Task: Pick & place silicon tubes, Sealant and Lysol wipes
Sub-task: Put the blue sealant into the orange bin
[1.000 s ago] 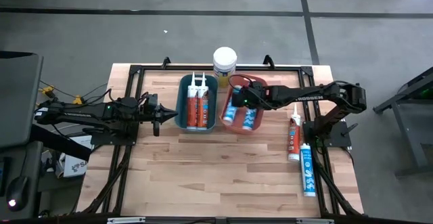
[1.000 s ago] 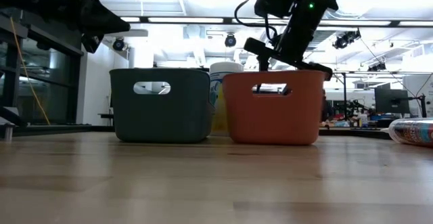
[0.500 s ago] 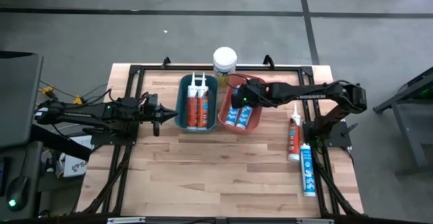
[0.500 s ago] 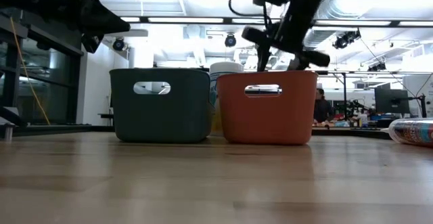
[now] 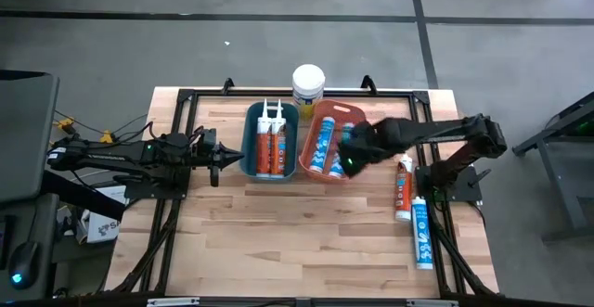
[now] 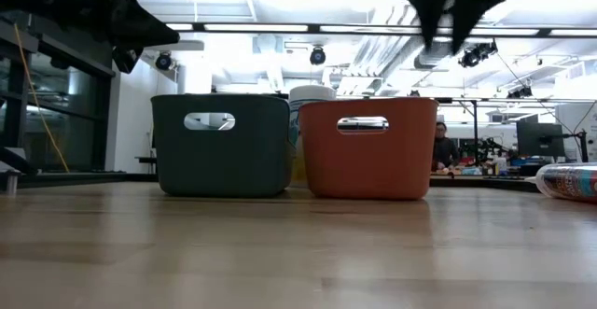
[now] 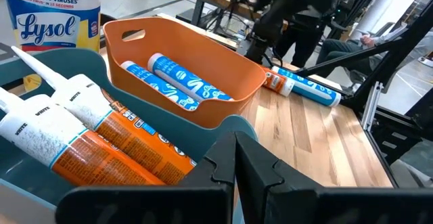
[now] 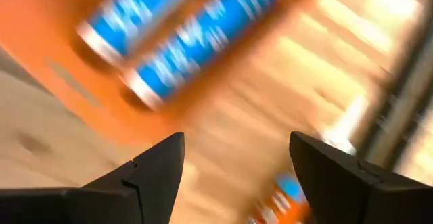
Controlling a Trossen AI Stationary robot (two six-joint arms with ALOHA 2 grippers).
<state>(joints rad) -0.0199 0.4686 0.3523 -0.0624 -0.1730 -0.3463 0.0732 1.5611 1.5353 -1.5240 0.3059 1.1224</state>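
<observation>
1. The left gripper (image 5: 223,157) hovers at the table's left side, its fingers drawn together to a point with nothing between them, tips aimed at the teal bin (image 5: 271,141) just ahead.
2. In that bin, straight beyond the left fingertips, lie two orange-labelled sealant tubes (image 7: 101,139) side by side, white nozzles pointing toward the table's far side.
3. The Lysol wipes (image 5: 308,84) canister stands upright on the table (image 5: 278,233), past the far ends of both bins and between them.
4. The orange bin (image 5: 317,163) touches the teal one; two blue silicone tubes (image 5: 325,143) lie in it.
5. The right gripper (image 5: 348,154) is above the orange bin's right edge, fingers (image 8: 152,176) spread wide and holding nothing; the blue tubes lie beyond its tips.
6. Behind the right gripper, by the arm's base, an orange tube (image 5: 402,188) and a blue tube (image 5: 421,236) lie on the table.
</observation>
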